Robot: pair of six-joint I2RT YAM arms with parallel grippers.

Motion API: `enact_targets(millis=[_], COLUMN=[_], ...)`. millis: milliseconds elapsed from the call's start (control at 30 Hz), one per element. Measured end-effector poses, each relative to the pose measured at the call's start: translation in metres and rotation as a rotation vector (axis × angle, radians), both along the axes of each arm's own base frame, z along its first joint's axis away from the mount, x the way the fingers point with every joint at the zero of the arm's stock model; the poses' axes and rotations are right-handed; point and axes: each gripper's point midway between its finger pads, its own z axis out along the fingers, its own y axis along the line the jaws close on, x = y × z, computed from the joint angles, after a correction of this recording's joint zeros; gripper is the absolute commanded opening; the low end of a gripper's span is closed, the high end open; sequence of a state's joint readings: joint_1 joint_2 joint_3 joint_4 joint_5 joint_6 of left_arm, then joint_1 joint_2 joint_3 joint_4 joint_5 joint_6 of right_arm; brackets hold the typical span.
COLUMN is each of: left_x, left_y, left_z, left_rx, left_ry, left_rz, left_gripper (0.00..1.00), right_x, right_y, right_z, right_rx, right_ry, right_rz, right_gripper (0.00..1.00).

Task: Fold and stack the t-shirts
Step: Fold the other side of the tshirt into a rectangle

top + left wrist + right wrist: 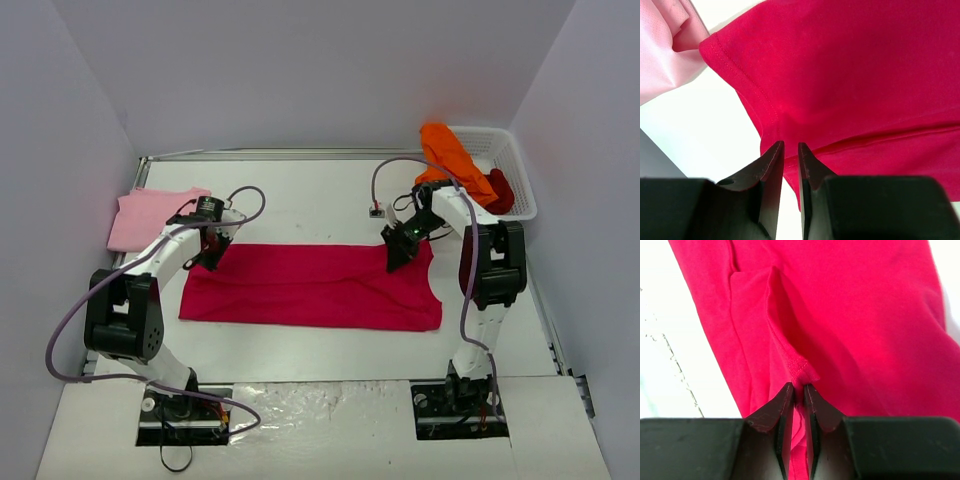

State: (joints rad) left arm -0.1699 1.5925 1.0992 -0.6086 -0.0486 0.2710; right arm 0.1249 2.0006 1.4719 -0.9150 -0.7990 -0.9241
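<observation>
The crimson-magenta t-shirt (310, 285) lies spread in a wide band across the middle of the table. My left gripper (210, 257) is shut above its far left edge, with no cloth pinched between the jaws (790, 150). My right gripper (398, 258) is shut on a hemmed fold at its far right edge (799, 385). The pale pink t-shirt (145, 217) lies folded at the far left, and shows in the left wrist view (662, 50). The bright orange t-shirt (450, 160) hangs over the basket rim, with the dark red t-shirt (502, 190) beside it.
A white mesh basket (505, 160) stands at the far right corner. A small connector on a cable (376, 211) is part of my right arm. White walls close in the table on three sides.
</observation>
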Motion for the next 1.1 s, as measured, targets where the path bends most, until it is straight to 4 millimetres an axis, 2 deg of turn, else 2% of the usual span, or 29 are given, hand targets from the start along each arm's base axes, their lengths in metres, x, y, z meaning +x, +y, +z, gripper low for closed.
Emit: enact_targets(millis=[533, 1100], left_x=[0.000, 0.001], left_y=[0.000, 0.000], left_z=[0.000, 0.000], left_rx=[0.000, -0.001], left_ry=[-0.001, -0.002], left_rz=[0.000, 0.000], left_gripper=[0.17, 0.17], right_x=[-0.030, -0.067], right_y=[0.022, 0.035], right_z=[0.011, -0.001], right_rx=[-0.034, -0.079], right_ry=[0.015, 0.084], right_rz=[0.106, 0.202], right_gripper=[0.11, 0.12])
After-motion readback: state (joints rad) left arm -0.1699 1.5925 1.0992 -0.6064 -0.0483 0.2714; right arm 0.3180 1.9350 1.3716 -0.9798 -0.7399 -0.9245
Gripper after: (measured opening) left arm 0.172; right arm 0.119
